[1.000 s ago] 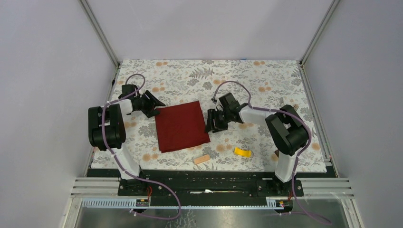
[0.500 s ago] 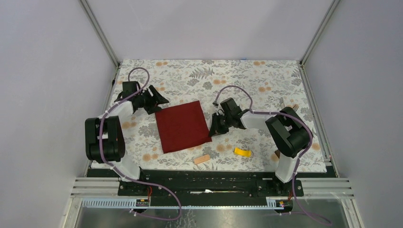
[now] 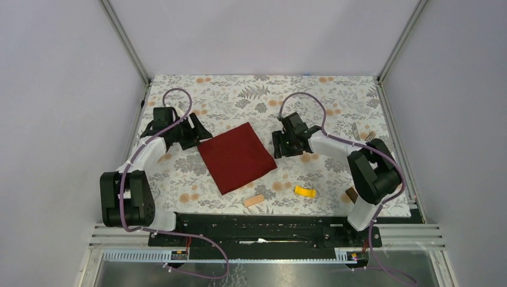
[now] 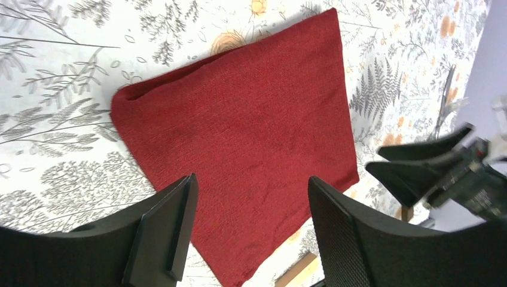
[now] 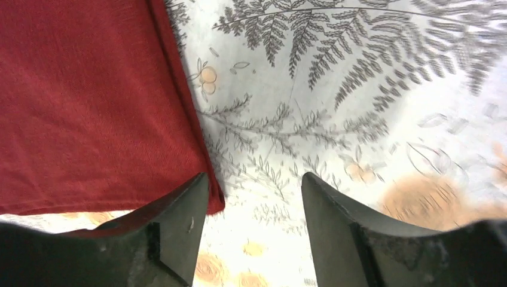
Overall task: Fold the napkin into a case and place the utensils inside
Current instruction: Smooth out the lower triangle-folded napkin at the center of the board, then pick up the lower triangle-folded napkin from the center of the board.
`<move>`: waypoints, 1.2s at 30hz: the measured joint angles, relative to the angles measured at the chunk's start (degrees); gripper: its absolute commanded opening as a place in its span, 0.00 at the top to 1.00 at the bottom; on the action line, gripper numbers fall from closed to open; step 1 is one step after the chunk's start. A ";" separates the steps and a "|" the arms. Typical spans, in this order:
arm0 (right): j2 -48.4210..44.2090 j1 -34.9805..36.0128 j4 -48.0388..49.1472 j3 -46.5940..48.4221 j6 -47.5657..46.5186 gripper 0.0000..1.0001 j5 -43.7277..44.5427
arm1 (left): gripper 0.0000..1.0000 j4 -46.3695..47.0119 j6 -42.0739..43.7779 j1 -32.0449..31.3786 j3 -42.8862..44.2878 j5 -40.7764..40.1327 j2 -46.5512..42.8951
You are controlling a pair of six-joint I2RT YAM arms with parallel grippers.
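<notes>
The dark red napkin (image 3: 236, 156) lies flat and folded on the flowered mat, turned so that one corner points at the near edge. It lies across the middle of the left wrist view (image 4: 245, 137) and fills the left half of the right wrist view (image 5: 89, 101). My left gripper (image 3: 200, 128) hovers open off its far left corner, nothing between the fingers (image 4: 251, 179). At its right corner my right gripper (image 3: 278, 149) stands open and empty (image 5: 254, 176), its left finger just over the cloth's tip. The utensils (image 3: 355, 129) lie by the mat's right edge; one silver piece (image 4: 445, 95) shows in the left wrist view.
A tan block (image 3: 254, 200) and a yellow block (image 3: 305, 192) lie near the front edge of the mat. A brown block (image 3: 351, 194) sits by the right arm's base. Grey walls and metal rails close in the mat on three sides.
The napkin has turned counterclockwise, its near corner swinging right. My right gripper dipped to the cloth's right edge, then drew back to the right. The left gripper has risen higher above the mat.
</notes>
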 measured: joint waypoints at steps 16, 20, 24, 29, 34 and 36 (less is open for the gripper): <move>14.47 35.98 -24.55 34.34 2.01 0.47 14.93 | 0.16 -0.79 -3.39 11.41 2.97 -6.47 -7.89; 22.84 38.56 -28.63 42.51 3.74 0.55 13.97 | 0.16 0.42 -4.39 14.27 2.97 -6.34 -8.26; 29.07 39.67 -33.09 50.36 4.20 0.50 14.08 | 0.16 2.08 -4.90 15.45 2.36 -5.33 -8.26; 32.68 40.17 -37.42 55.12 4.04 0.48 15.45 | 0.16 3.78 -5.60 16.06 0.50 -3.28 -8.24; 35.12 40.37 -40.76 58.69 3.41 0.50 16.61 | 0.16 4.68 -6.14 16.28 -0.26 -1.44 -8.17; 35.82 40.39 -41.35 59.67 3.04 0.51 16.98 | 0.16 5.11 -6.16 16.31 -0.37 -0.76 -8.17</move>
